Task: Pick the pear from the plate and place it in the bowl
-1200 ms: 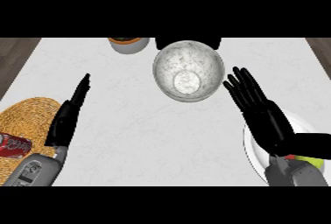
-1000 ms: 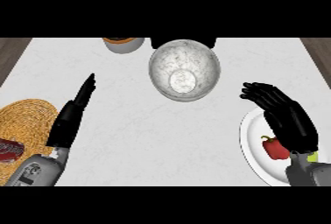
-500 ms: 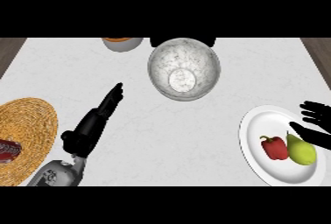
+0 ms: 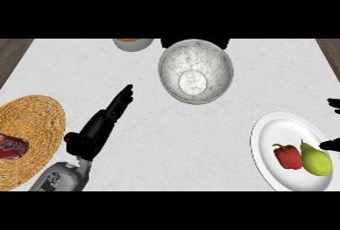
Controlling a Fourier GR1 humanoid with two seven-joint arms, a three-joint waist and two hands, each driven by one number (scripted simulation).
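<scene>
A yellow-green pear (image 4: pixel 316 160) lies on the white plate (image 4: pixel 279 128) at the right, touching a red pepper (image 4: pixel 287 156) on its left. The speckled grey bowl (image 4: pixel 196 72) stands at the back centre with nothing in it. Only two black tips of my right hand (image 4: pixel 329 144) show at the right edge. One is just right of the pear and the other higher up, spread apart and holding nothing. My left hand (image 4: pixel 101 125) rests open on the counter at the left, fingers straight and pointing up-right toward the bowl.
A woven straw mat (image 4: pixel 33 130) lies at the left edge with a red can (image 4: pixel 10 146) on it. A small orange-rimmed dish (image 4: pixel 133 43) stands at the back, left of the bowl. A dark object (image 4: pixel 196 42) sits behind the bowl.
My right hand has drawn back from over the plate to the right edge, uncovering the pepper and the pear. My left hand has swung its fingers to the right.
</scene>
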